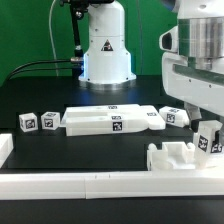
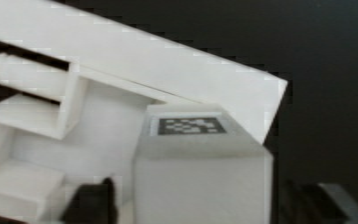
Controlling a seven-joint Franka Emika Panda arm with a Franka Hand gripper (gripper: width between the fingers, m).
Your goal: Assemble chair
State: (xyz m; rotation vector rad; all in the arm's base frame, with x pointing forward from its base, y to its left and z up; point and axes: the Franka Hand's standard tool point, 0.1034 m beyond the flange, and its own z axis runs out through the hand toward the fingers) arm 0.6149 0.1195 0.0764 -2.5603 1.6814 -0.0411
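Observation:
My gripper is at the exterior view's right, low over the table, half open and opening around a white tagged chair piece. In the wrist view this piece fills the space between my dark fingers, with its square tag facing the camera, and my gripper is at its sides. A white notched block lies just beside that piece, against the front rail; it also shows in the wrist view. A long white slab lies mid-table. Two small tagged cubes sit at the exterior view's left.
The long plain white border rail runs along the front edge and turns up the exterior view's left side. Another tagged white piece lies behind my gripper. The robot base stands at the back centre.

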